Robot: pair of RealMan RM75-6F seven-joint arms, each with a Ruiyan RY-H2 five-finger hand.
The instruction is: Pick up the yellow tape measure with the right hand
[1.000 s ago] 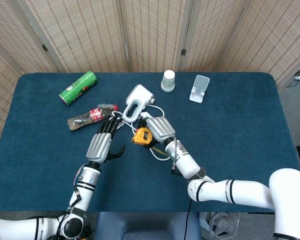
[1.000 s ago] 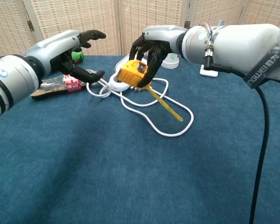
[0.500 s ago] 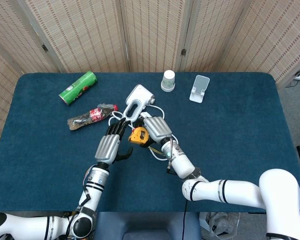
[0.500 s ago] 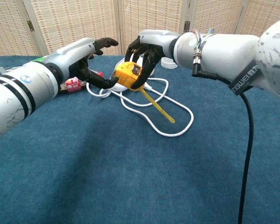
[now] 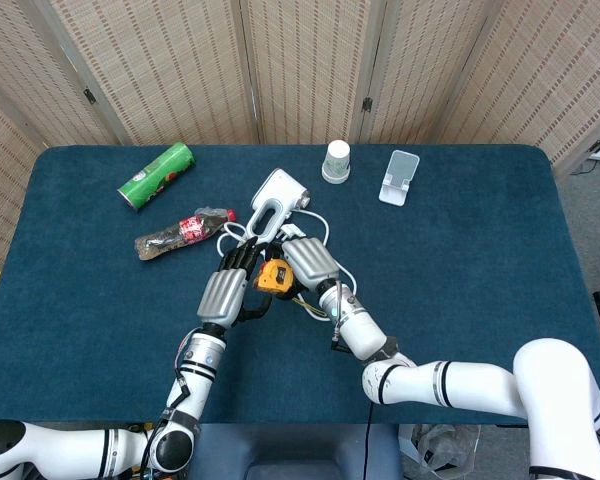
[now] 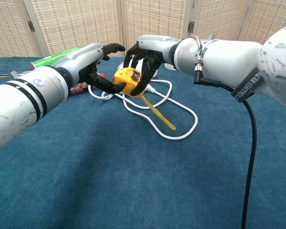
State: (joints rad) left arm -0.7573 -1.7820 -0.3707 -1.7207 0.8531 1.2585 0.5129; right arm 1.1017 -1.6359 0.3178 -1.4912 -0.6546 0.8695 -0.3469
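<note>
A: Desk (image 5: pixel 500 300), blue cloth, fills the head view. Largest things on it?

B: The white handheld device (image 5: pixel 276 203) at 12 o'clock from the hands, its white cable (image 6: pixel 178 136) looping toward 5 o'clock across the cloth. Green can (image 5: pixel 156 175) lies on its side at 10 o'clock, the crushed bottle (image 5: pixel 180 232) just below it at about 9 o'clock.

A: Hands?

B: Right hand (image 5: pixel 307 265) is raised above the desk, fingers (image 6: pixel 144 71) closed around the yellow tape measure (image 6: pixel 125 81). Chest view shows the case clear of the cloth, dark fingers wrapped over its top and far side.

A: Left hand?

B: Left hand (image 5: pixel 227 288) sits at 9 o'clock of the tape measure, fingers spread and holding nothing. Its thumb tip looks to touch the case on the near side; I cannot tell for certain whether it presses or only meets it.

A: Tape state?

B: The yellow blade (image 6: pixel 156 112) is drawn out of the case, slanting down toward 5 o'clock; its end lies inside the cable loop.

A: Smaller items?

B: White phone stand (image 5: pixel 399 177) at 1 o'clock near the far edge, white paper cup (image 5: pixel 336 161) just left of it, apart from the device.
</note>
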